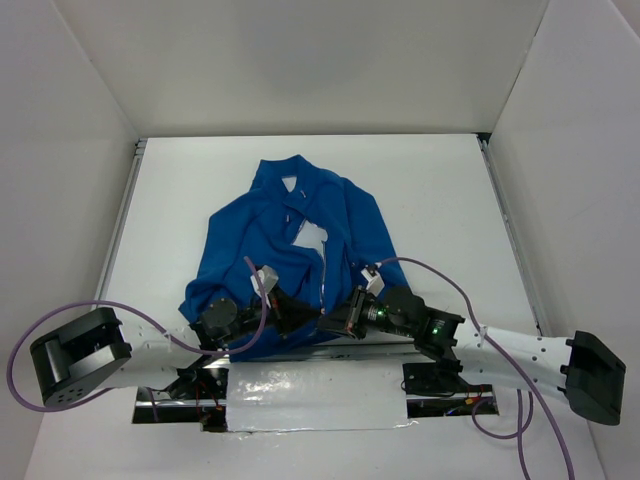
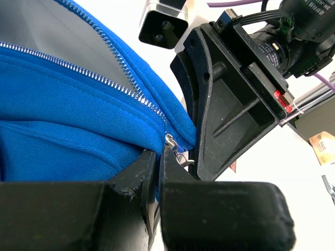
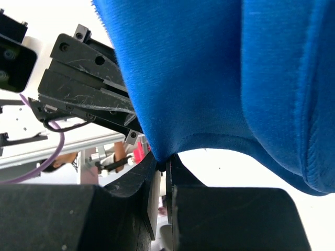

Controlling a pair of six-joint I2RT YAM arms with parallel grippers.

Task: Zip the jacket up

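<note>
Overhead, we see the jacket (image 1: 290, 250) spread on the table (image 1: 440, 200), collar (image 1: 290, 180) at the far side, with the left gripper (image 1: 292, 308) and right gripper (image 1: 335, 322) meeting at its near hem. From the left wrist, that pincer is pinched on the blue edge beside the zipper (image 2: 104, 82) (teeth parted above the slider (image 2: 175, 148)). From the right wrist, the other clamps a fold of hem.

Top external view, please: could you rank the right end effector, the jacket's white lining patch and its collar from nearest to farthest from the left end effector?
Measured from the left end effector:
1. The right end effector, immediately to its right, at the bottom hem of the jacket.
2. The white lining patch, mid-jacket, beyond both arms.
3. The collar, at the garment's far end.
</note>
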